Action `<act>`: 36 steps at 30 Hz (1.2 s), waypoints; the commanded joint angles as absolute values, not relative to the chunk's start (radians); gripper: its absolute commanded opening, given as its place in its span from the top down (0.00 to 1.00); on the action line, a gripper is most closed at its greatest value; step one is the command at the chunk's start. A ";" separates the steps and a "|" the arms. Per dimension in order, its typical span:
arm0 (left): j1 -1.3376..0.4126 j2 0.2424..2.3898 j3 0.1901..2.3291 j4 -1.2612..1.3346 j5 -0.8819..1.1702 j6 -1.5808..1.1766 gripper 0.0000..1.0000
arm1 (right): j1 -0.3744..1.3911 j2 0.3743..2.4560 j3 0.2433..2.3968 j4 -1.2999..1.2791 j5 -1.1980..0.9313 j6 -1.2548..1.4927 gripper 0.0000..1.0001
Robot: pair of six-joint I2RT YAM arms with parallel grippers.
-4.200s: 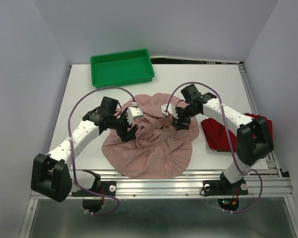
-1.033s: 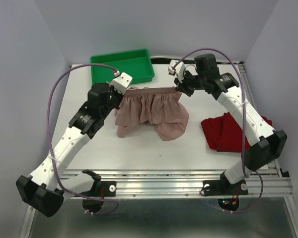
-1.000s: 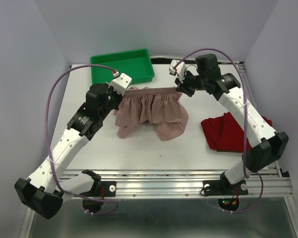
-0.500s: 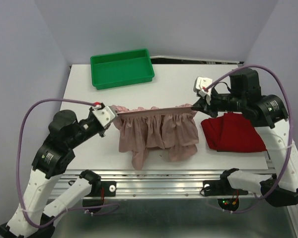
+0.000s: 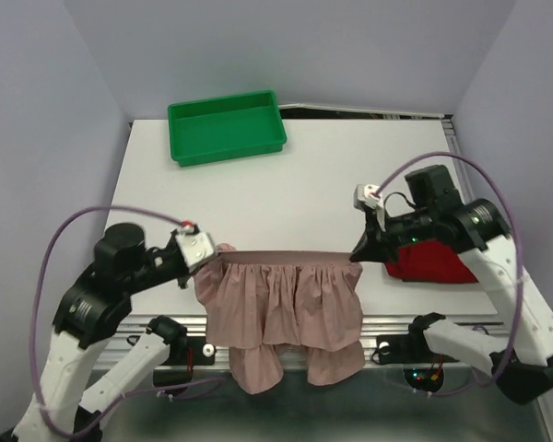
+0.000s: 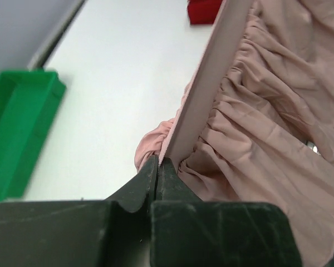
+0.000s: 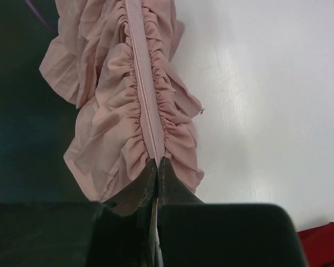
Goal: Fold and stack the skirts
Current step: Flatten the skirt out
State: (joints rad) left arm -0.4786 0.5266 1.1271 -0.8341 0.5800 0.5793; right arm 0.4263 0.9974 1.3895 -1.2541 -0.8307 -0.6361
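The dusty pink ruffled skirt [image 5: 286, 308] hangs stretched by its waistband between both grippers, above the table's near edge, its lower tier drooping past the front rail. My left gripper [image 5: 212, 253] is shut on the waistband's left end [image 6: 172, 139]. My right gripper [image 5: 355, 256] is shut on its right end [image 7: 150, 139]. The dark red skirt [image 5: 433, 262] lies folded at the right of the table, partly hidden behind the right arm, and shows as a small red patch [image 6: 203, 10] in the left wrist view.
A green plastic tray [image 5: 226, 124] stands at the table's far left. The white table top [image 5: 286, 198] stretches between tray and skirts. The metal front rail [image 5: 387, 327] runs below the hanging cloth.
Both arms have drawn back toward the near edge with the pink skirt stretched between them; it now hangs over the front rail instead of over mid-table.
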 commanded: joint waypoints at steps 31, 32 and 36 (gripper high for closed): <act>-0.379 1.793 1.293 -0.160 0.011 0.294 0.90 | 0.238 2.052 1.539 -0.706 -0.476 -0.382 0.99; -0.368 1.813 1.316 -0.161 0.011 0.299 0.88 | 0.229 2.075 1.546 -0.703 -0.465 -0.376 0.99; -0.342 1.916 1.477 -0.231 0.031 0.305 0.65 | 0.229 2.115 1.552 -0.709 -0.407 -0.347 0.99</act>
